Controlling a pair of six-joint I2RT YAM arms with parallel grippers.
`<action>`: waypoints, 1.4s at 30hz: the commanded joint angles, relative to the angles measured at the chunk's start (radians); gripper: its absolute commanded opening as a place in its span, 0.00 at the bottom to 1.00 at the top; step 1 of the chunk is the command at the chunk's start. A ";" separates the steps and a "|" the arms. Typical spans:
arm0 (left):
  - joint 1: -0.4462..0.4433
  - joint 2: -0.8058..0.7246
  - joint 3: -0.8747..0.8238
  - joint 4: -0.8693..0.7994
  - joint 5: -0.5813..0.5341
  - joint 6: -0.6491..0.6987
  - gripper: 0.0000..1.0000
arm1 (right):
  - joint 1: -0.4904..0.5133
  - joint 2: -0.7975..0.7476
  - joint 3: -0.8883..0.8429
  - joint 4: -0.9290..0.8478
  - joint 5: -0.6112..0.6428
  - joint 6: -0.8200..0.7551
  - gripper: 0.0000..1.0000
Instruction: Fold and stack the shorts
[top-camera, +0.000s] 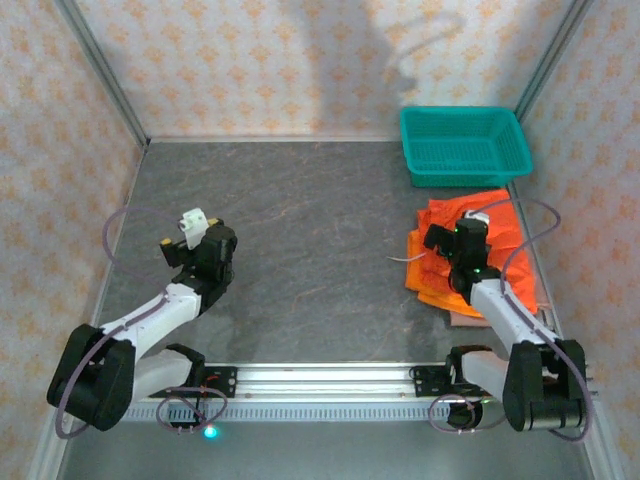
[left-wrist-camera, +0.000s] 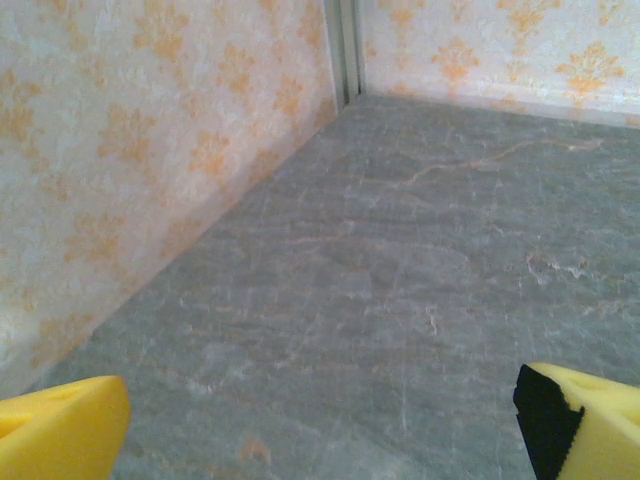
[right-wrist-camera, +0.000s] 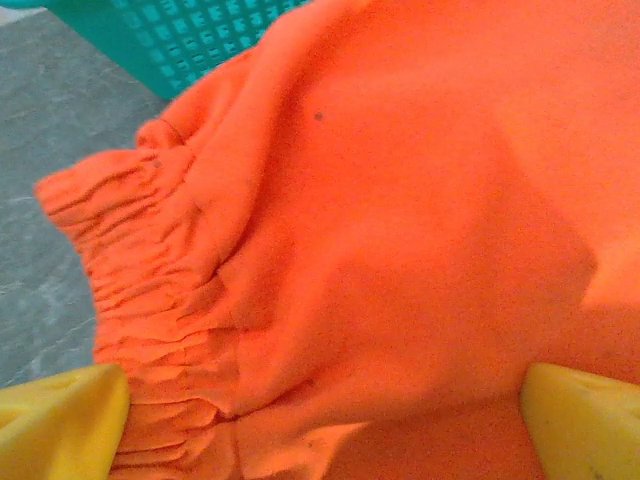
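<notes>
teal basket, grey table, patterned walls

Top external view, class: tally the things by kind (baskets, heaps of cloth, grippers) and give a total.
Teal plastic mesh basket: 1
Heap of bright orange cloth shorts: 1
Two-finger grippers, left gripper and right gripper: 2
Total: 4

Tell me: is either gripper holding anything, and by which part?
Nothing is held. The right gripper is open over the orange shorts; the left gripper is open above the table.
</notes>
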 joint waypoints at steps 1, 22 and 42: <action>0.020 0.049 -0.047 0.182 -0.040 0.064 1.00 | 0.000 0.062 -0.017 0.268 0.056 -0.086 1.00; 0.195 0.311 -0.023 0.450 0.435 0.209 1.00 | -0.009 0.407 -0.051 0.688 0.000 -0.161 0.99; 0.230 0.342 -0.046 0.506 0.486 0.187 1.00 | -0.009 0.407 -0.056 0.696 -0.003 -0.166 0.99</action>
